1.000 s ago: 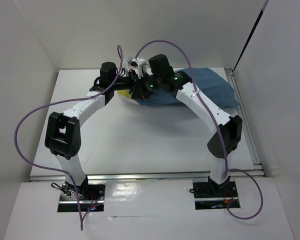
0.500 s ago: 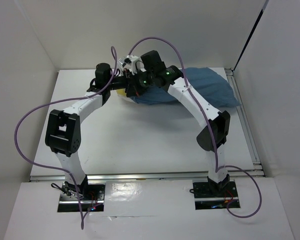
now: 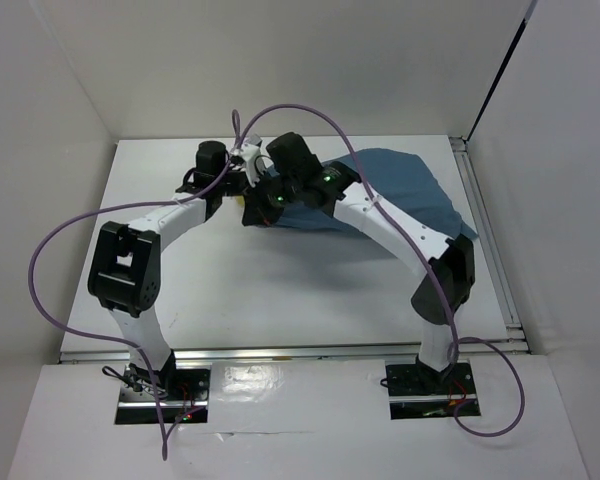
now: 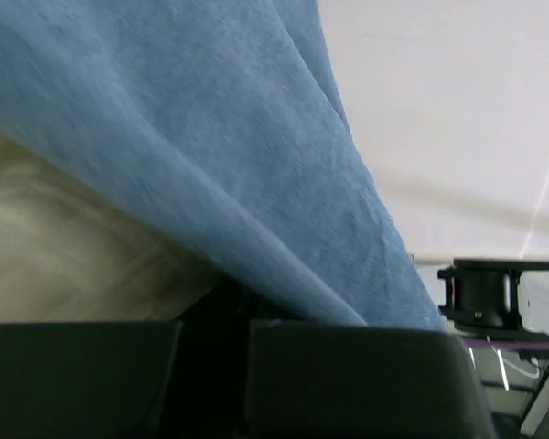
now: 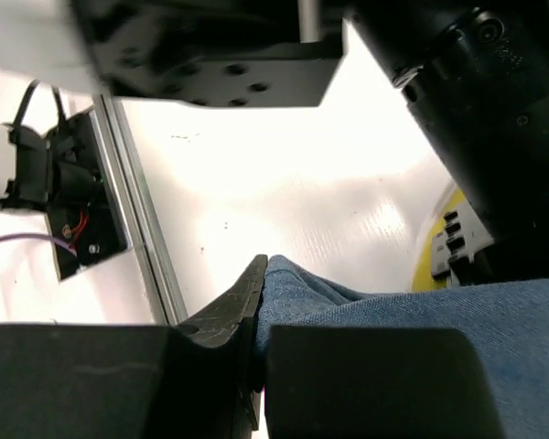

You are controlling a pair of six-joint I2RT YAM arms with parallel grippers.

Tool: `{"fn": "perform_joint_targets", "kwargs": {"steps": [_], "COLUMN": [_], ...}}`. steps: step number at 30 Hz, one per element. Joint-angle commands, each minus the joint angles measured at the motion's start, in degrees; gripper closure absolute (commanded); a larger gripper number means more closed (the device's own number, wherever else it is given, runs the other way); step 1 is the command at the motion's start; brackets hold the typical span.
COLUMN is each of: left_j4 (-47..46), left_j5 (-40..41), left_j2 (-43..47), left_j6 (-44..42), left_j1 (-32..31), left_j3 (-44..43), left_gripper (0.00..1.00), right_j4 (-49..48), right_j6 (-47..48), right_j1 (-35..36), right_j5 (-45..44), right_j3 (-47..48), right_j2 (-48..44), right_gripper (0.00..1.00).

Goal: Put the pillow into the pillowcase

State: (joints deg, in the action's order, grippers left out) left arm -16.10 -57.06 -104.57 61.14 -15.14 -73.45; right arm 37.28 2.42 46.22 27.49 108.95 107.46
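**Table** [image 3: 280,290]: white surface filling the lower and middle part of the top view.

**Left arm** [image 3: 130,275]: rises from the lower left, elbow at mid-left, forearm reaching to upper centre.

**Right arm** [image 3: 405,228]: rises from the lower right, forearm slanting up and left over the blue cloth to upper centre.

**Cables** [image 3: 42,262]: purple, looping off both arms.

**Left gripper** [image 4: 215,325]: meets the other gripper at upper centre of the top view, at the left end of the cloth. In its wrist view the fingers [image 4: 366,380] lie along the bottom edge, close together with a narrow dark gap. Cloth and cushion both run down to that gap, and whether either is pinched cannot be told.

**Right gripper** [image 5: 256,343]: jaws all but closed on a fold of blue cloth, which emerges from between them.

**Pillowcase** [image 3: 405,185]: slate-blue and wrinkled, lying on the table at upper right of the top view.

**Pillow** [image 4: 64,247]: cream, under the blue cloth at the left of the left wrist view. A yellow edge shows at mid-right of the right wrist view. It is almost wholly hidden in the top view.
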Motion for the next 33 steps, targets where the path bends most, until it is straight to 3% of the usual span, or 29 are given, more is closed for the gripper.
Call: {"fn": "perform_joint_targets", "kwargs": {"steps": [1, 5, 12, 19, 26, 33], "left_j4": [3.00, 0.80, -6.48, -11.05, -13.25, -9.66], "left_j5": [3.18, 1.95, 0.46, 1.07, 1.07, 2.12], "left_j2": [-1.59, -4.40, -9.16, -10.21, -11.44, -9.16], "left_j6": [-4.54, -2.97, 4.59, 8.38, 10.93, 7.77], "left_j1": [-1.12, 0.37, -4.63, -9.12, -9.74, -9.74], "left_j3": [0.59, 1.30, -1.17, -1.70, -2.93, 0.14], "left_gripper": [1.00, 1.00, 1.00, 1.00, 1.00, 1.00], "right_j4": [-16.28, -14.95, -20.30, -24.34, -26.55, -26.03], "right_j6": [1.18, 2.33, -0.21, -4.08, -8.83, -6.90], "right_j1": [3.97, 3.97, 3.97, 3.97, 5.11, 5.64], "right_j5": [10.58, 9.34, 10.13, 13.73, 16.55, 16.37], "right_j3": [1.36, -0.05, 2.76, 15.48, 26.66, 21.49], "right_j2": [-12.00, -14.29, -9.12, 3.08, 11.72, 7.95], "right_gripper": [1.00, 1.00, 1.00, 1.00, 1.00, 1.00]}}
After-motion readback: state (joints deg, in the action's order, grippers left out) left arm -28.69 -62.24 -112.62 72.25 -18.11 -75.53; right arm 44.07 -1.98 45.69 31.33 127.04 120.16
